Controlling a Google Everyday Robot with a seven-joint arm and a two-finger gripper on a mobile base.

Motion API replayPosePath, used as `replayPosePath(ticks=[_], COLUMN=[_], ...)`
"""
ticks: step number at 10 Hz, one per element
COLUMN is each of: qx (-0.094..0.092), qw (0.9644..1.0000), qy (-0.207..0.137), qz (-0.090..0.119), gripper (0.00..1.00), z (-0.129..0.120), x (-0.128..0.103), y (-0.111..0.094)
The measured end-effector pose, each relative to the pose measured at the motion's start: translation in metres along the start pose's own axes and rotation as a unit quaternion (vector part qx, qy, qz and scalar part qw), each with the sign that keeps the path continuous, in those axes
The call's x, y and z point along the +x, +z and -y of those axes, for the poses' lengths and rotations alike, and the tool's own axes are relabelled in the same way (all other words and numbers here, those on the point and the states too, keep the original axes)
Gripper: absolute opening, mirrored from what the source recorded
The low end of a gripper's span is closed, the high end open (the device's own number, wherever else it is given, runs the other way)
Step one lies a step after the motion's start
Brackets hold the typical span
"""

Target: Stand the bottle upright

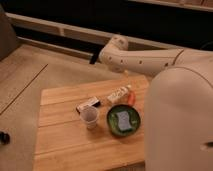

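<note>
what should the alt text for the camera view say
A cream-white bottle lies on its side on a wooden table, beside a black-and-white box, a translucent cup and a green bowl holding a sponge. The robot's white arm stretches past the far edge, its gripper beyond the table.

wooden table (65,145) with bottle (120,93) on its side, cup (90,117), flat box (88,105), green bowl (110,121); gripper (94,58) beyond far edge
</note>
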Motion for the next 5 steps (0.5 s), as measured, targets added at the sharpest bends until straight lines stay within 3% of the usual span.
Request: replayPosePath(ticks=[2,5], qx=[0.022,0.021], qw=[0.9998,0.9998], qy=[0.002,0.004], qz=[0.003,0.004], gripper=[0.65,0.65], z=[0.0125,0.0118], x=[-0.0044,-0.0047], y=[0.0062,0.0058])
